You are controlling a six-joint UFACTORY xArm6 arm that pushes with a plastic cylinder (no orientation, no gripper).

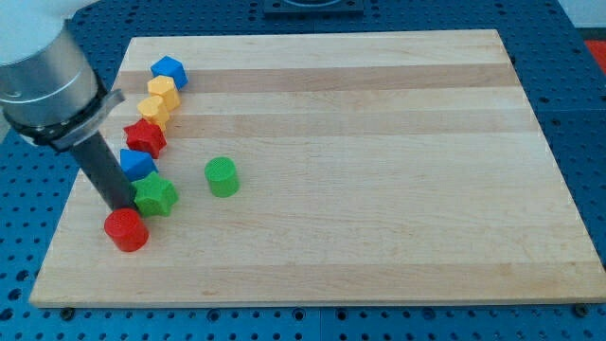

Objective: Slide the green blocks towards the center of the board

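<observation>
A green round block [222, 176] sits on the wooden board [379, 170], left of the middle. A green star block [155, 195] lies further to the view's left, near the board's left edge. My tip [122, 206] rests just left of the green star, touching or almost touching it, and right behind a red round block [126, 230]. The dark rod rises up and left to the arm's grey body [43, 76].
A column of blocks runs along the board's left side: a blue block [169, 70] at the top, two yellow blocks [163, 91] [153, 110], a red star block [146, 137], and a blue block [138, 163] just above the green star.
</observation>
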